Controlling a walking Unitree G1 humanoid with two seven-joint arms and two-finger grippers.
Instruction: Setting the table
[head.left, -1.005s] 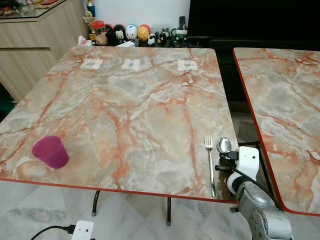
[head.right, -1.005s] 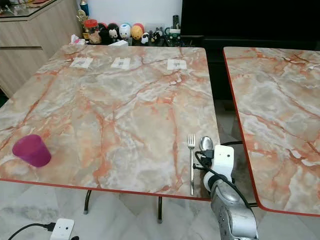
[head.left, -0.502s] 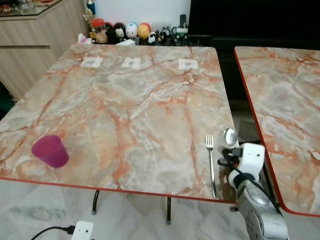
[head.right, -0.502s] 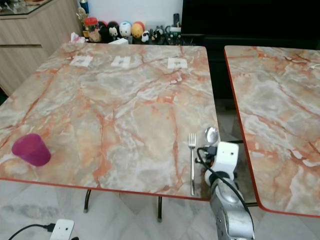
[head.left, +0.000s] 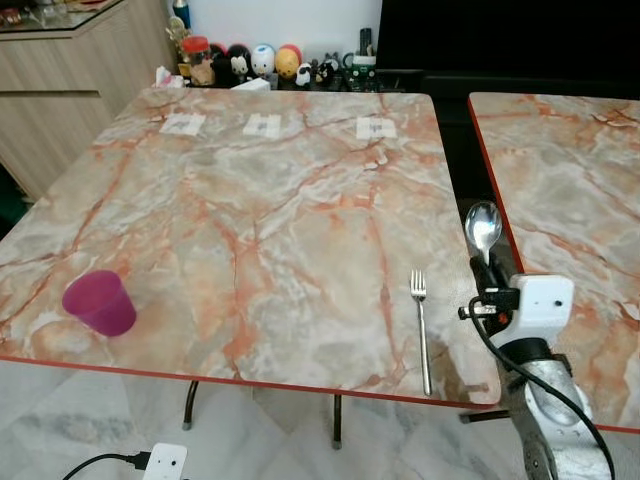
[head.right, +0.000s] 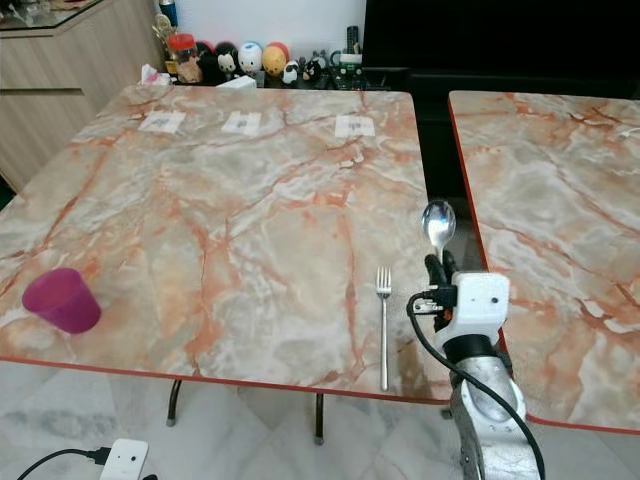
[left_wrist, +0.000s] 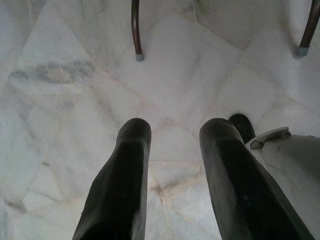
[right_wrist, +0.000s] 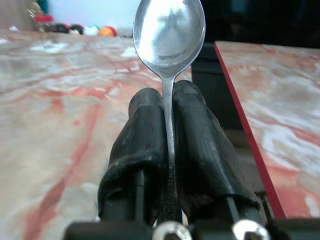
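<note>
My right pincer (head.right: 437, 268), clamped on the spoon (head.right: 438, 223), has lifted it off the worktop (head.left: 270, 230) beside the fork (head.left: 421, 325); it now hangs over the worktop's right edge, unplaced. My left pincer (left_wrist: 172, 165) hangs idle, parted. The magenta cup (head.left: 100, 302) waits far left.

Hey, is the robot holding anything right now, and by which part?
Yes: the right claw pinches a metal spoon by its handle, bowl up. The left claw holds nothing.
</note>
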